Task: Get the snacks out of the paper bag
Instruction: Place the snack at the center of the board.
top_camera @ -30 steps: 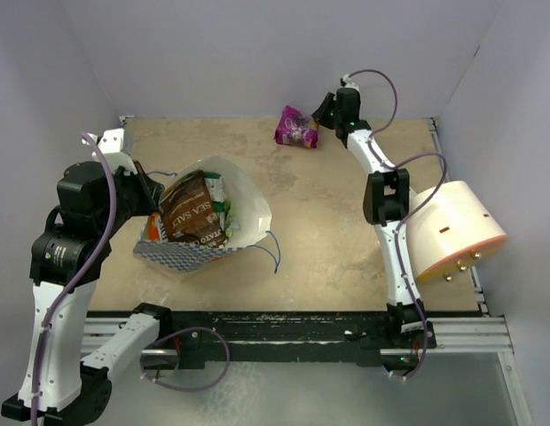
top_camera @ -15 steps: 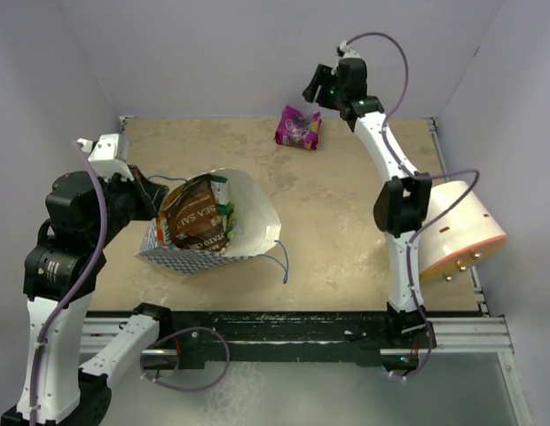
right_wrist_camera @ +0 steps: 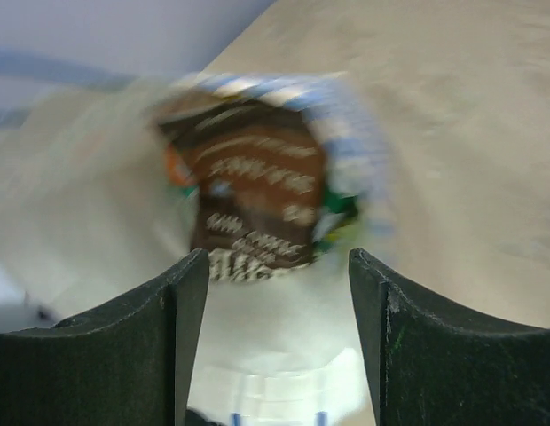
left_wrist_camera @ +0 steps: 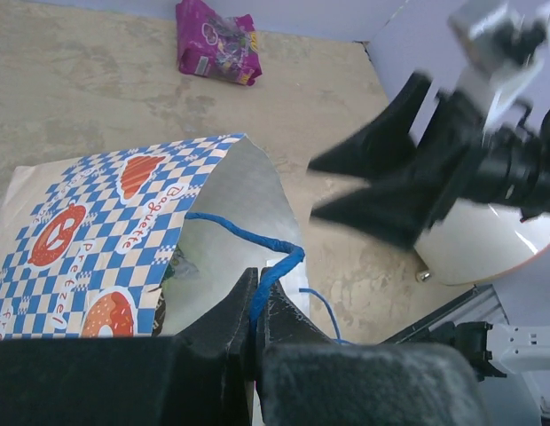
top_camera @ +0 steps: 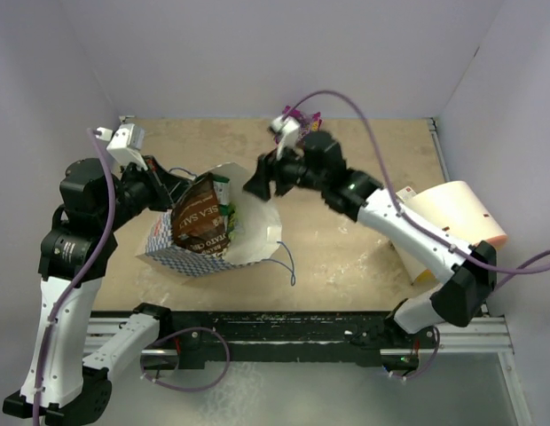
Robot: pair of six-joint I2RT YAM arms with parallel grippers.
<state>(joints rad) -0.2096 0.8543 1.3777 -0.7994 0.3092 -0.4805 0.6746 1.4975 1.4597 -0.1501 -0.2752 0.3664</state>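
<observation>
The paper bag (top_camera: 248, 232) lies on its side, mouth open to the right, checkered band at the left; it also shows in the left wrist view (left_wrist_camera: 98, 222). A dark brown packet (top_camera: 200, 222) and green packets fill its inside. My left gripper (top_camera: 167, 195) is shut on the bag's blue string handle (left_wrist_camera: 277, 264), holding the upper edge up. My right gripper (top_camera: 260, 180) is open and empty just above the bag's mouth, facing the brown packet (right_wrist_camera: 257, 186), which is blurred there. A magenta-purple packet (left_wrist_camera: 217, 40) lies on the table at the back.
A large cream-peach cylinder (top_camera: 457, 217) lies at the right edge, beside the right arm. The bag's second blue handle (top_camera: 288, 262) trails on the table in front of the bag. Walls close the table at the back and sides.
My right arm has swung from the back, near the magenta packet, forward and left to the bag's mouth. My left gripper has lifted the handle a little, and the bag's mouth has opened wider.
</observation>
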